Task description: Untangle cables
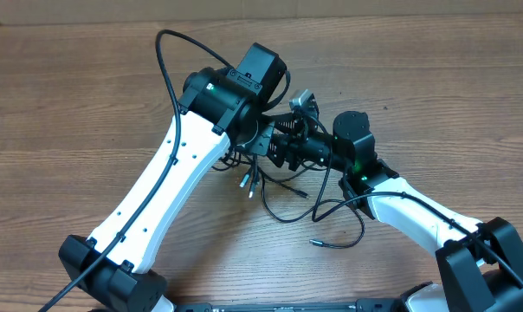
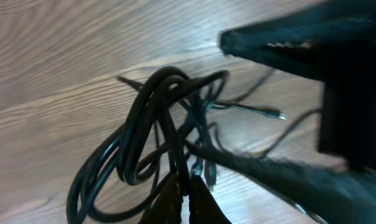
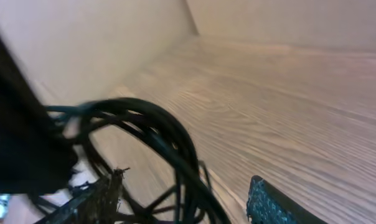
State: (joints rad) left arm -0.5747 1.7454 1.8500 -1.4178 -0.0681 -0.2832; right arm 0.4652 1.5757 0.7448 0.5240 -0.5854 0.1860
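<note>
Left fingers (image 2: 203, 208) clench the cables (image 2: 147, 118) — right fingers (image 3: 269, 202) spread, table (image 3: 287, 93) stretching wide beyond.

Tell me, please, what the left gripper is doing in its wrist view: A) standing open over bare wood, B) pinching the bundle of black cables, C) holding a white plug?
B: the left gripper is shut on the cables, whose loops fan out from it.

I am seeing the table (image 1: 435, 78) reading as pale wood grain, smooth and matt; the cables (image 2: 144, 124) are looking like black plastic sheathing, smooth and faintly glossy; the arm shells (image 1: 158, 199) are showing white glossy plastic; the right finger pads (image 3: 272, 205), lower right, are appearing rough and grainy.
</note>
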